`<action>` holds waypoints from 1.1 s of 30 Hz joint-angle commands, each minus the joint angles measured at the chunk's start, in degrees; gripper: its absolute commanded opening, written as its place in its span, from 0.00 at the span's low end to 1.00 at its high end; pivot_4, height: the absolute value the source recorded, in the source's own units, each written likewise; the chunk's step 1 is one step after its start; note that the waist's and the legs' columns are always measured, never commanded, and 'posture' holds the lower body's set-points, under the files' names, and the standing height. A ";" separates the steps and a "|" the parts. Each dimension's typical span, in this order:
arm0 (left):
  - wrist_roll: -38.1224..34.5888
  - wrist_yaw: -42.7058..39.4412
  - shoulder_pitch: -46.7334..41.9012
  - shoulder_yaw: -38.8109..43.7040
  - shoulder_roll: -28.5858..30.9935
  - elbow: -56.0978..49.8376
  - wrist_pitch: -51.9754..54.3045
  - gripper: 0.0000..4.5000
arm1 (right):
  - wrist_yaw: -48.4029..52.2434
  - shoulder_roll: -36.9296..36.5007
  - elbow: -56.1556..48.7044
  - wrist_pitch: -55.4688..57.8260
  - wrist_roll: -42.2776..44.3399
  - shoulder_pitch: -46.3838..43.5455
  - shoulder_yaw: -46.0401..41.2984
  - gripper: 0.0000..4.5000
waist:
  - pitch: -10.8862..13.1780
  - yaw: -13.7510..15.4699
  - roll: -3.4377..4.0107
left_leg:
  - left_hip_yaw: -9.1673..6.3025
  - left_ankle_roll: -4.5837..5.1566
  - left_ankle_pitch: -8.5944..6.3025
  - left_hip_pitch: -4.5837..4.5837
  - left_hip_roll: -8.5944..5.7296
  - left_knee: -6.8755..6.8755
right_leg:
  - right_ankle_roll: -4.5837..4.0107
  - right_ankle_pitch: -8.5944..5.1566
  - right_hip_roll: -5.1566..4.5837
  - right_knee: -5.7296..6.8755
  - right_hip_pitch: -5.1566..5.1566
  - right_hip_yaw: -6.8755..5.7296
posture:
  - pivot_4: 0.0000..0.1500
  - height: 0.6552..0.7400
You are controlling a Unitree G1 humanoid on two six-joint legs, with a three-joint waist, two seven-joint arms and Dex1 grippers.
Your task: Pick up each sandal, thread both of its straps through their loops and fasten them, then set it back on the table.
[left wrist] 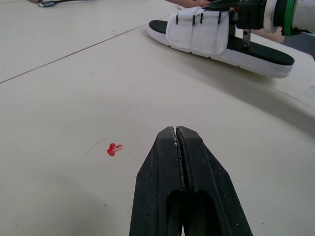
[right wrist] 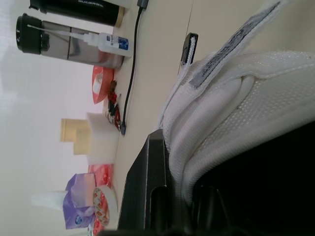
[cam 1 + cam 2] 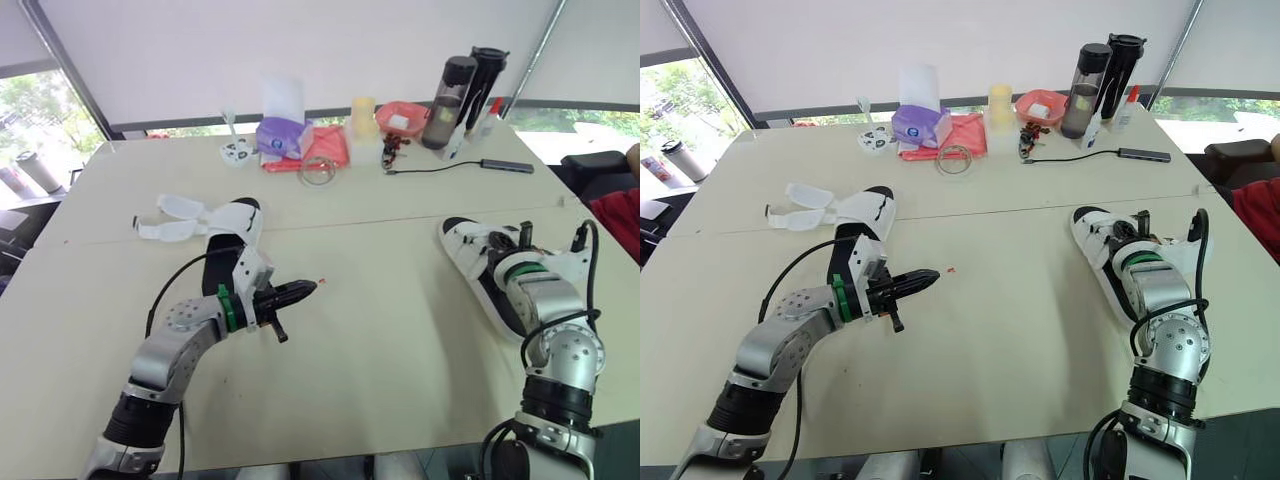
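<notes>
Left gripper (image 3: 300,291) hovers pinched shut, empty, the unstrapped sandal (image 3: 235,220) just behind it. Right gripper (image 3: 497,243) sits against the other sandal (image 3: 462,248) at its strap; it grips the strap.

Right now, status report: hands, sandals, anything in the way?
Left hand shut, empty. Right hand at right sandal. Left sandal: straps open, unfastened. Tiny red speck ahead, no obstacle.

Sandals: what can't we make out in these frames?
- Right sandal heel: head views, partly covered by the right arm.
- Its strap tip: right wrist view, cut off by the edge.
- Left sandal heel: head views, behind the left arm.
- Person: head views, cut off by the right edge.
</notes>
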 commanded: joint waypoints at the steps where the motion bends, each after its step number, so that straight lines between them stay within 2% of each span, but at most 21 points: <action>1: -0.03 0.45 0.41 0.84 0.02 -1.30 -1.04 0.00 | 1.14 0.74 -3.67 0.99 -0.07 -0.12 0.21 0.02 | 0.00 0.01 0.00 | 0.02 0.00 0.00 0.04 0.01 0.00 | -0.01 0.00 0.01 0.04 0.00 0.08 | 1.00 1.00; 2: 0.00 0.51 0.60 0.84 0.02 -1.43 -1.09 0.00 | 1.54 0.75 -3.80 1.28 -0.83 0.09 0.53 0.02 | 0.00 0.04 0.00 | 0.04 0.00 0.00 0.05 0.01 0.01 | -0.03 -0.02 0.01 0.05 0.00 0.12 | 1.00 1.00; 5: -0.03 0.74 0.93 0.74 0.00 -1.70 -1.11 0.00 | 3.28 0.56 -4.51 1.90 -3.67 1.17 1.70 0.30 | 0.00 0.09 0.00 | 0.09 0.00 0.00 0.07 0.01 0.03 | -0.09 -0.05 0.04 0.06 -0.01 0.22 | 1.00 1.00; 11: -0.24 0.50 0.62 1.17 0.35 -1.18 -1.00 0.00 | 5.19 0.22 -6.90 3.38 -5.87 3.02 1.98 0.99 | 0.00 0.21 0.00 | 0.13 0.00 0.00 0.08 0.01 0.03 | -0.06 -0.03 0.08 0.06 -0.01 0.30 | 1.00 1.00; 17: -0.40 0.14 0.55 1.56 0.80 -0.96 -0.96 0.00 | 5.92 -0.26 -14.68 6.78 -4.09 8.98 2.51 0.99 | 0.00 0.28 0.00 | 0.13 0.00 0.00 0.07 0.02 0.04 | -0.06 -0.04 0.08 0.06 -0.01 0.31 | 1.00 1.00; 23: -1.43 1.68 1.78 3.70 1.17 -2.25 0.06 0.00 | 11.94 -3.89 -28.22 13.76 8.51 24.29 3.89 0.99 | -0.01 0.29 -0.01 | 0.12 0.02 -0.02 0.06 0.07 0.01 | -0.17 -0.11 0.08 0.00 -0.02 0.39 | 1.00 1.00; 28: -2.58 6.62 2.45 6.87 -1.23 -4.24 0.39 0.00 | 20.62 -9.94 -32.56 18.08 14.92 33.71 5.58 0.99 | -0.01 0.39 -0.07 | 0.12 0.03 -0.02 0.08 0.18 0.07 | -0.22 -0.13 0.10 -0.11 0.06 0.47 | 1.00 1.00; 30: -3.46 10.19 3.22 8.83 -2.77 -5.85 1.72 0.00 | 28.54 -15.42 -35.91 22.69 12.81 36.47 7.90 0.99 | -0.03 0.50 -0.12 | 0.12 0.03 -0.02 0.07 0.17 0.10 | -0.21 -0.14 0.10 -0.17 0.11 0.47 | 1.00 1.00; 33: -5.44 19.32 5.17 13.73 -6.67 -9.03 4.61 0.00 | 40.51 -27.98 -41.62 28.04 -0.11 31.85 14.38 0.99 | -0.03 0.15 -0.17 | 0.27 0.03 -0.03 0.09 0.17 0.13 | -0.19 -0.14 0.11 -0.22 0.09 0.61 | 1.00 1.00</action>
